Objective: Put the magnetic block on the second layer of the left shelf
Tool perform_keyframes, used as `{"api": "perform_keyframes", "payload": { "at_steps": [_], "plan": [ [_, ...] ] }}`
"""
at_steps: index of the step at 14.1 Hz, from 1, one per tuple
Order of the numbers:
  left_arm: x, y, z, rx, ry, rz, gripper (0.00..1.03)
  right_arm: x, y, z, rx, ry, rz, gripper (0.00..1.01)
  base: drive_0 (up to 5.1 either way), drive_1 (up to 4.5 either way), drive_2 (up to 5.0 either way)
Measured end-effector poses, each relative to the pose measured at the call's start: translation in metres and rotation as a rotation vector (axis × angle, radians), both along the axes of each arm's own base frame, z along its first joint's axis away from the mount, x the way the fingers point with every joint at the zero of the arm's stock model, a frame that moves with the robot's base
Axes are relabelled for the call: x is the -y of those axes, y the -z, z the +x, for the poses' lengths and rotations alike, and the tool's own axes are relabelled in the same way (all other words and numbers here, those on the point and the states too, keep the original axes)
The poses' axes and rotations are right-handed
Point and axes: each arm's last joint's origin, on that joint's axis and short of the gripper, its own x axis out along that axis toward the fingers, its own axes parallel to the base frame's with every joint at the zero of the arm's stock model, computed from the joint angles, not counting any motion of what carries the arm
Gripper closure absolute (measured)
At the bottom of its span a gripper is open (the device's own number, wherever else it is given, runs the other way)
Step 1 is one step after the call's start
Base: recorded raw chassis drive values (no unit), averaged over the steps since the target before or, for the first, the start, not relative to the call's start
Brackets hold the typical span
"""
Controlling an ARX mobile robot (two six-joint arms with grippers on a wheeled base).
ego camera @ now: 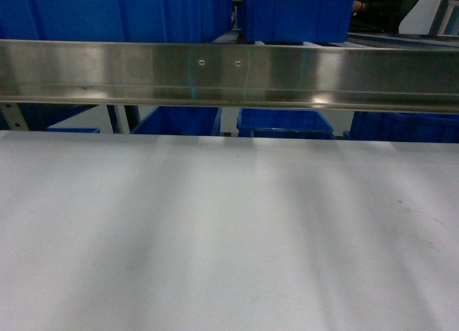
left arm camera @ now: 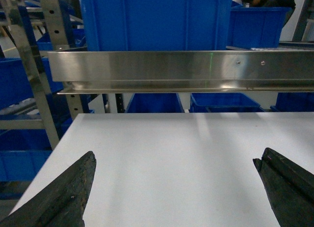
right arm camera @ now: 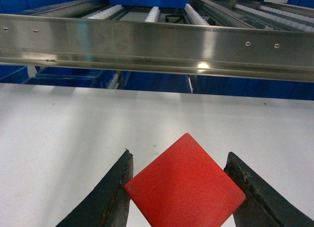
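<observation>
The magnetic block (right arm camera: 185, 184) is a flat red square turned corner-up, and it shows only in the right wrist view. My right gripper (right arm camera: 179, 154) is shut on it, a dark finger pressing each side corner, above the white table (right arm camera: 59, 133). My left gripper (left arm camera: 175, 157) is open, its two dark fingers wide apart over the white table (left arm camera: 171, 138) with nothing between them. Neither gripper appears in the head view. A steel-fronted shelf rack (ego camera: 229, 73) runs across behind the table. I cannot tell which of its levels is the second layer.
Blue bins (ego camera: 294, 12) sit on and under the rack. Roller tracks (right arm camera: 152, 13) lie behind the steel rail (right arm camera: 157, 45). A perforated steel upright (left arm camera: 29, 70) stands at the table's left edge. The white table (ego camera: 229, 231) fills the foreground.
</observation>
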Motion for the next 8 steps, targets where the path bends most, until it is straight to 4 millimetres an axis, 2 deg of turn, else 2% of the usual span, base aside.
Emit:
{"api": "perform_keyframes", "payload": {
  "at_steps": [8],
  "plan": [
    [0.0000,-0.0001,0.0000,0.001,0.000,0.000,0.05,0.0000,0.0000,0.0000,0.000,0.000,0.000,0.53,-5.0,2.41,2.4]
  ]
}}
